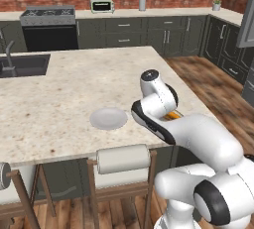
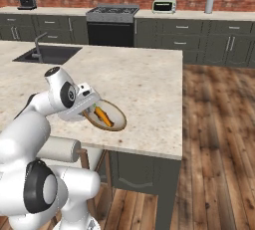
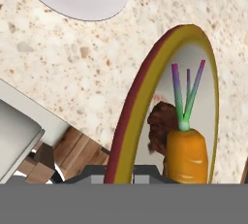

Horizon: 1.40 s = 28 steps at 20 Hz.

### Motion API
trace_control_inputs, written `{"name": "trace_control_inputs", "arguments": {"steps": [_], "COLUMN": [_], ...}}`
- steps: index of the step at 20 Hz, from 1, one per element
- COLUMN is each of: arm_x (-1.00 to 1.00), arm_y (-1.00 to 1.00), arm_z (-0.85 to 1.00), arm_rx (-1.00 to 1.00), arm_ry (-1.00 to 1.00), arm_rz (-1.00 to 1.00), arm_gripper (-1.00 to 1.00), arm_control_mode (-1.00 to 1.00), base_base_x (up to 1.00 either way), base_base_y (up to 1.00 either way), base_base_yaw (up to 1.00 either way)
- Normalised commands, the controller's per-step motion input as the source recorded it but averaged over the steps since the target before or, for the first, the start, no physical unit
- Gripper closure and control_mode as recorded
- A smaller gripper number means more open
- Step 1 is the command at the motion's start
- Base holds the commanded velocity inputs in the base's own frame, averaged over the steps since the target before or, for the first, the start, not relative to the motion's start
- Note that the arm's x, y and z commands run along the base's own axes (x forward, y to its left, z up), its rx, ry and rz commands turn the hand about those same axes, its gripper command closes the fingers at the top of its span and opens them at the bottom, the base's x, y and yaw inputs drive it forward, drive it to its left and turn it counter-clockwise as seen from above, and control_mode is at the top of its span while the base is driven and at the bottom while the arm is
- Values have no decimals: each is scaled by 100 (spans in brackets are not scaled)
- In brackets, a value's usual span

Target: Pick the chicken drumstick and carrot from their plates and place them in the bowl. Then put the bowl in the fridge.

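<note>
The bowl (image 2: 117,122), near the bench (image 2: 144,84) edge, already holds the carrot (image 3: 188,156) and chicken drumstick (image 3: 160,126). The hand (image 2: 85,105) is placed at its rim; its spread cannot be told. Next, lifting toward the fridge is judged due.

A pale grey-white plate (image 1: 108,118) is seen lying flat on the speckled worktop (image 1: 74,84), near its front edge. Just to its right, the white arm (image 1: 163,114) is bent over the worktop, and a sliver of orange carrot (image 1: 172,116) is glimpsed behind it.
</note>
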Motion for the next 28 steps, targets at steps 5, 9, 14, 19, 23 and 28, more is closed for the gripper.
{"name": "trace_control_inputs", "arguments": {"steps": [5,9,14,19,23,28], "arm_x": [0,0,0,0,0,0], "arm_y": [0,0,0,0,0,0], "arm_z": [0,0,0,0,0,0], "arm_rx": [0,0,0,0,0,0], "arm_ry": [0,0,0,0,0,0], "arm_rz": [0,0,0,0,0,0], "arm_gripper": [100,100,100,100,100,100], "arm_control_mode": [-100,-100,-100,100,100,100], "base_base_x": [0,0,0,0,0,0], "base_base_y": [0,0,0,0,0,0], "base_base_yaw": [0,0,0,0,0,0]}}
